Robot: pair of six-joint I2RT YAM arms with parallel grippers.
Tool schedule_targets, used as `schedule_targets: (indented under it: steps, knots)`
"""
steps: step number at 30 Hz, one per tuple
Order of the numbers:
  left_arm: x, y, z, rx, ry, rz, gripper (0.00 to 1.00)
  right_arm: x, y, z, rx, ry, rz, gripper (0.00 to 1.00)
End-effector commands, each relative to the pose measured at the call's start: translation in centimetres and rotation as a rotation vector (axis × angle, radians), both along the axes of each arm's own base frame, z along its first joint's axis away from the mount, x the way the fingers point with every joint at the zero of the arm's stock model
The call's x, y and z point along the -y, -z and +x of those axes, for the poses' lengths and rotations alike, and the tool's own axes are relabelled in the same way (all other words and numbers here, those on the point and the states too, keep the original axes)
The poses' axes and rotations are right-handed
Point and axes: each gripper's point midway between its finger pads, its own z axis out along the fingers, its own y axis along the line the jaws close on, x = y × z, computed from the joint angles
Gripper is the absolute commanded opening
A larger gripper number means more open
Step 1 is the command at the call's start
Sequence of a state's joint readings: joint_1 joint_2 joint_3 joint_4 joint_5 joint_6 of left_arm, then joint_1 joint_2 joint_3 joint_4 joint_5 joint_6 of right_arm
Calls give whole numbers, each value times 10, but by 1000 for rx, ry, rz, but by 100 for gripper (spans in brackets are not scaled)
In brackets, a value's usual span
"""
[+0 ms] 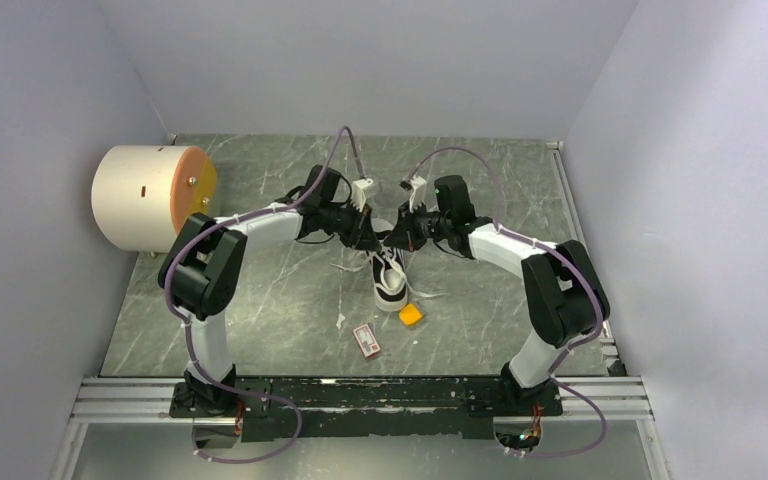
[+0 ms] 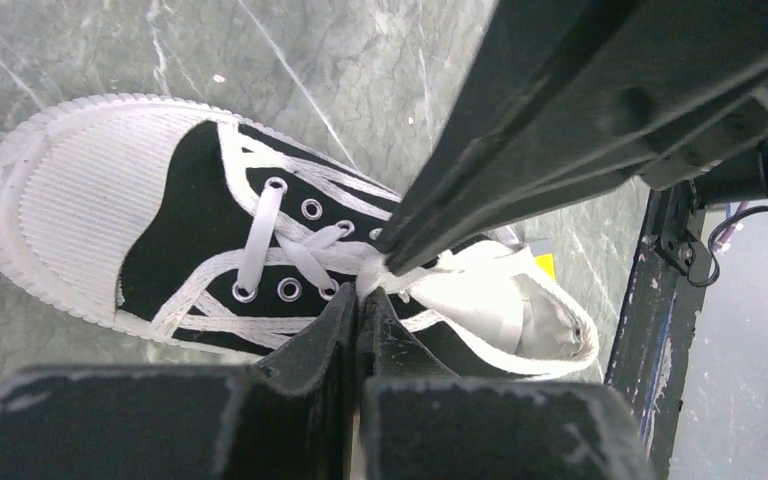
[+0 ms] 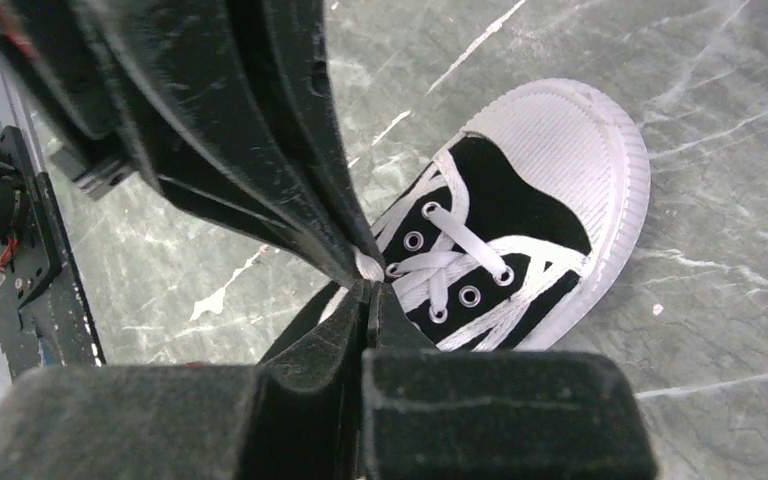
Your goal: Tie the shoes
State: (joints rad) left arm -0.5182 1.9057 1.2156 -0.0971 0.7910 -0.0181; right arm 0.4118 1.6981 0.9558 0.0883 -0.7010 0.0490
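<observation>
The black-and-white sneaker [image 1: 389, 283] lies mid-table with its white toe away from the arm bases. It also shows in the left wrist view [image 2: 160, 210] and in the right wrist view [image 3: 530, 200]. My left gripper [image 1: 371, 241] and right gripper [image 1: 391, 241] meet tip to tip just above the top eyelets by the tongue. In the left wrist view the left gripper [image 2: 363, 292] is shut on a bunch of white lace [image 2: 390, 272]. In the right wrist view the right gripper [image 3: 368, 286] is shut on the same lace bunch [image 3: 368, 265]. Loose lace ends trail on the table beside the shoe.
A small orange block [image 1: 410, 315] lies just right of the heel, and a red-and-white card [image 1: 367, 340] lies nearer the bases. A big white cylinder with an orange face [image 1: 150, 197] stands at the far left. Walls close in the table.
</observation>
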Motion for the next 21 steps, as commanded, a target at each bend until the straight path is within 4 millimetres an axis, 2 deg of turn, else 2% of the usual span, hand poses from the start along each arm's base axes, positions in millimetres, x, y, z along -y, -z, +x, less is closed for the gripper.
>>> schedule_targets:
  steps: [1,8,16,21]
  knots:
    - [0,-12,10,28,-46,-42,5,5,-15,-1,29,34,11,0]
    - [-4,-10,9,7,-66,-45,5,5,-14,-4,7,30,14,0]
    - [2,-22,22,-1,-193,-164,5,-2,-22,-20,-85,36,107,0]
    - [1,-34,30,-13,-243,-251,5,1,-16,-24,-110,51,105,0]
